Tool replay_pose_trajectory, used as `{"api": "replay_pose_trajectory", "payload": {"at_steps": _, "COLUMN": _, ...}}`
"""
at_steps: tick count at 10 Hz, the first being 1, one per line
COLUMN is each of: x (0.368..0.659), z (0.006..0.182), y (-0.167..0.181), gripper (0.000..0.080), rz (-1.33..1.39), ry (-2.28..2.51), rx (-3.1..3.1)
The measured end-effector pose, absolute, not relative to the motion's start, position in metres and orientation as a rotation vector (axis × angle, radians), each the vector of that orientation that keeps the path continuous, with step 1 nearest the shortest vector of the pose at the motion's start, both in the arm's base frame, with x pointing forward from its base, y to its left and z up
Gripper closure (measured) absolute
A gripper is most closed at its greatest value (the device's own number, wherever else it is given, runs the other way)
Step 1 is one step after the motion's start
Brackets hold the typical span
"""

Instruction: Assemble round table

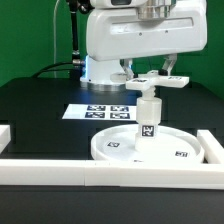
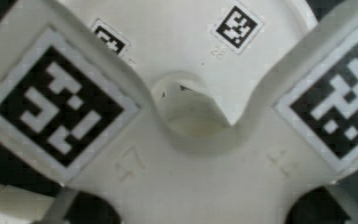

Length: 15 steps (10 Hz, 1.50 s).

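Note:
The large round disc (image 1: 118, 148) lies flat on the black table near the front. The short cylinder leg (image 1: 148, 118) stands upright on its middle, a tag on its side. My gripper (image 1: 160, 70) is shut on the flat cross-shaped foot piece (image 1: 158, 82) and holds it level right above the leg's top; I cannot tell whether they touch. In the wrist view the foot piece (image 2: 194, 150) fills the picture, with tagged arms and a gap between them where the leg shows below. My gripper (image 2: 197, 202) shows only as dim fingers at the corners.
The marker board (image 1: 100, 111) lies flat behind the disc. White border rails run along the front (image 1: 100, 172) and at the right (image 1: 212, 145) and left (image 1: 5, 133). The robot's white base (image 1: 105, 50) stands behind.

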State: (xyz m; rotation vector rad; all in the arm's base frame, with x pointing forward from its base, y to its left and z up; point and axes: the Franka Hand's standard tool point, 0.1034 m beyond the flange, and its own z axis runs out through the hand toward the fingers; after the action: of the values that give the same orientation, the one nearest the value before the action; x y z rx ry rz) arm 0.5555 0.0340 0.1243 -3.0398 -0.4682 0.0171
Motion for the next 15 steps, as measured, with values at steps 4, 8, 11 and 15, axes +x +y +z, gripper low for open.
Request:
{"api": "replay_pose_trajectory", "payload": {"at_steps": 4, "x": 0.556, "z": 0.116, "y": 0.036, "gripper": 0.0353, "rz": 0.039, "ry": -0.472, "rx": -3.037}}
{"api": "replay_pose_trajectory", "payload": {"at_steps": 8, "x": 0.553, "z": 0.107, "y": 0.035, "gripper": 0.0353, "rz": 0.060, "ry": -0.470, "rx": -3.037}}
{"api": "replay_pose_trajectory", "payload": {"at_steps": 11, "x": 0.554, "z": 0.105, "y": 0.035, "gripper": 0.0353, "rz": 0.053, "ry": -0.499, "rx": -3.034}}
{"api": "replay_pose_trajectory", "payload": {"at_steps": 15, "x": 0.555, "z": 0.105, "y": 0.035, "gripper": 0.0353, "rz": 0.046, "ry": -0.509, "rx": -3.033}}
